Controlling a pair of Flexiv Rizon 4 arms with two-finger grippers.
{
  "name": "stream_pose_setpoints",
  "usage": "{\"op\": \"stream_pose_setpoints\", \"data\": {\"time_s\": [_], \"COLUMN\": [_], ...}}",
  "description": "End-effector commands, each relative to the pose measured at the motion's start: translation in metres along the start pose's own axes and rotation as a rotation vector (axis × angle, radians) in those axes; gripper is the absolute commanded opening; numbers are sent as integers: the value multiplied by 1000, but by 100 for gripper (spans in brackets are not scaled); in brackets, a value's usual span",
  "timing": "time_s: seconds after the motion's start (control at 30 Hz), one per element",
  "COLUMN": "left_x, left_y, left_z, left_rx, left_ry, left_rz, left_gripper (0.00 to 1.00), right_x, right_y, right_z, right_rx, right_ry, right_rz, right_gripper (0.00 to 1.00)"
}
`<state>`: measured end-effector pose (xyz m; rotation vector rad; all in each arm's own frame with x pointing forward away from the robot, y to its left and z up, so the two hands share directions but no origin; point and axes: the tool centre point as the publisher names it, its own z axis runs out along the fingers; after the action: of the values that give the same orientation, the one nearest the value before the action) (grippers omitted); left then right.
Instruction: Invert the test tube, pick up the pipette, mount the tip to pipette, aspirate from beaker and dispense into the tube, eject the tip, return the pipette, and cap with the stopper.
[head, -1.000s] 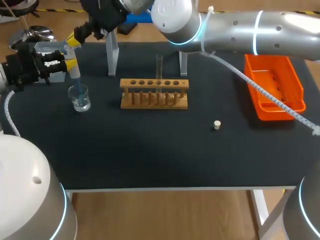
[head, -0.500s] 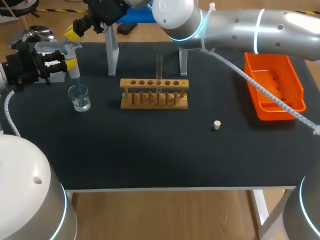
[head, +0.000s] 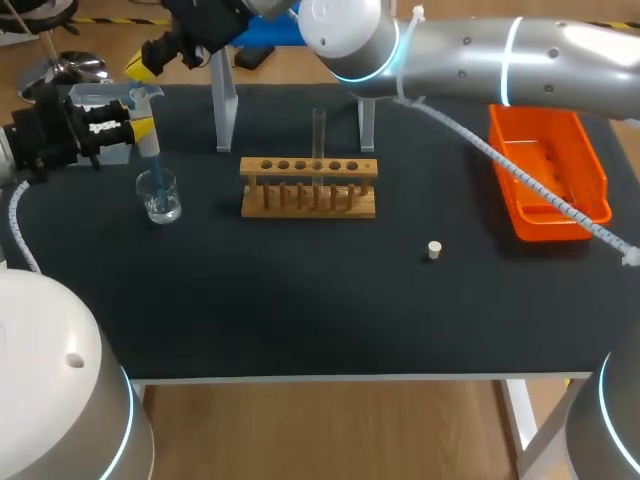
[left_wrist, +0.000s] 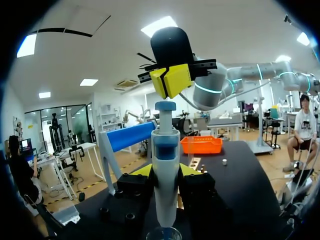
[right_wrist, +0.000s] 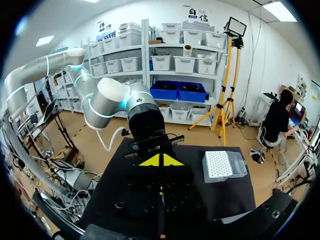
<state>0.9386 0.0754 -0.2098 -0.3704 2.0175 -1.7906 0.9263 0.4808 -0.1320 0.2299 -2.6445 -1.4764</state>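
Observation:
My left gripper (head: 138, 122) is shut on the white and blue pipette (head: 149, 142), held upright at the table's far left. The pipette's tip dips into the glass beaker (head: 160, 196) of clear liquid. In the left wrist view the pipette (left_wrist: 165, 165) stands between my fingers, and the right gripper (left_wrist: 172, 81) hangs shut just above its blue plunger (left_wrist: 165, 106) without touching it. My right arm reaches across from the right, its gripper (head: 144, 61) up at the far left. A test tube (head: 319, 133) stands upright in the wooden rack (head: 308, 188). The white stopper (head: 434, 250) lies on the mat.
An orange tray (head: 548, 178) sits at the right edge. Two clear stand posts (head: 226, 112) rise behind the rack. A white tip box (right_wrist: 222, 165) lies beside the left arm in the right wrist view.
My right gripper has barely moved and hangs just above the pipette's plunger. The left gripper, pipette and beaker have stayed still.

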Motion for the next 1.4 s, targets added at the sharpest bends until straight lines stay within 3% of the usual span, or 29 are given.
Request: {"op": "stream_pose_setpoints", "data": {"time_s": [0.03,1.4], "left_x": [0,0], "left_y": [0,0], "left_z": [0,0], "left_rx": [1,1], "left_ry": [0,0], "left_rz": [1,1], "left_gripper": [0,0], "right_x": [-4,0], "right_y": [0,-14], "right_z": [3,10], "right_rx": [8,23], "right_ry": [8,28], "right_rz": [1,23], "right_gripper": [0,0]}}
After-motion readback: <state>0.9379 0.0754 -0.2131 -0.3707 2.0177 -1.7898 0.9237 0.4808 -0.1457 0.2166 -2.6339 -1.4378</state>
